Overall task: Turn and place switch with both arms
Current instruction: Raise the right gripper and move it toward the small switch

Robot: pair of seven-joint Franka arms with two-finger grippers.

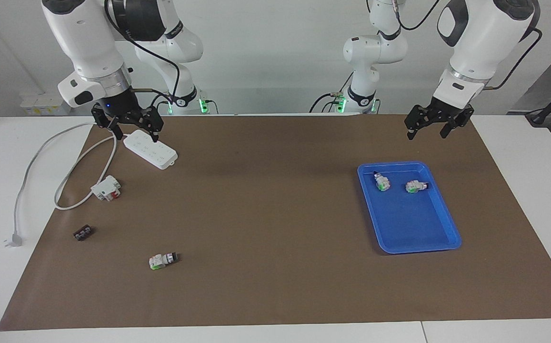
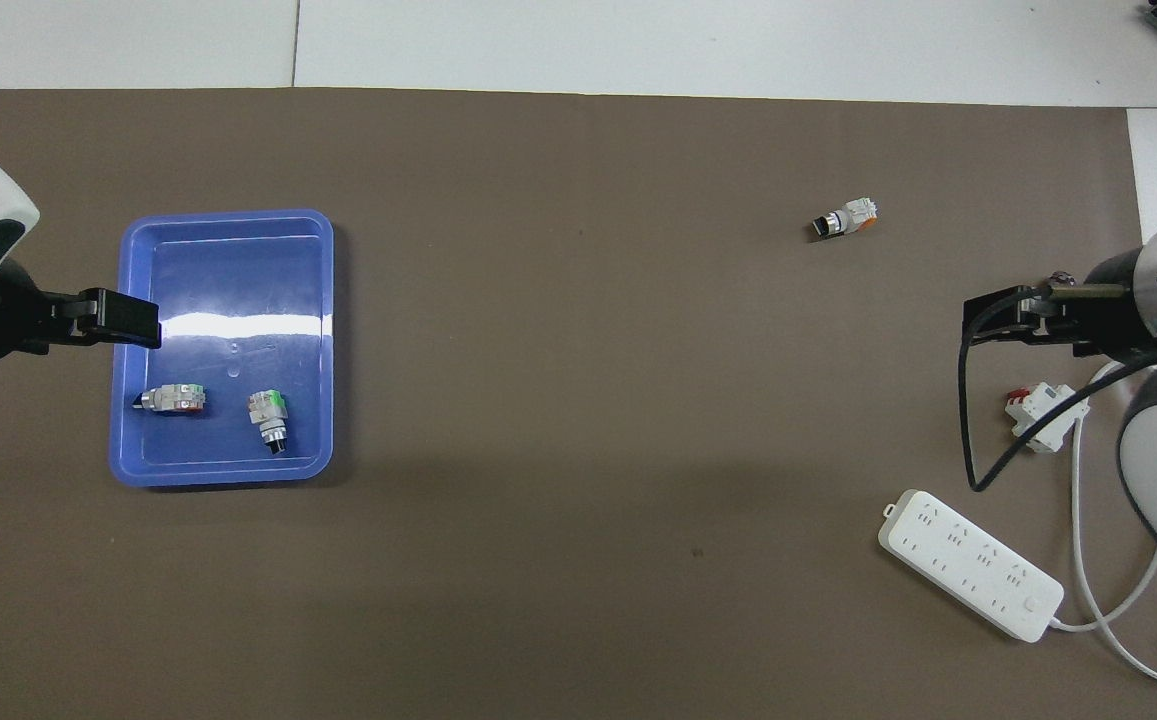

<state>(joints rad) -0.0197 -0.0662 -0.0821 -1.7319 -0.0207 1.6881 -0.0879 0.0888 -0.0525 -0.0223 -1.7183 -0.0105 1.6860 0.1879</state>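
Blue tray (image 1: 449, 238) is already holding two switches while the third switch (image 1: 164, 260) is lying loose on the mat at the right arm's end, both right gripper (image 1: 135, 125) and left gripper (image 1: 437, 125) hanging open, holding nothing.

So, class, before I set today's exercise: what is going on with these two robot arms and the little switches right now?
Neither arm is holding anything. The left gripper hangs open in the air near the blue tray, which already holds two switches. The right gripper hangs open high over the mat. One loose switch lies on the brown mat, toward the right arm's end of the table and farther from the robots than the power strip, untouched.
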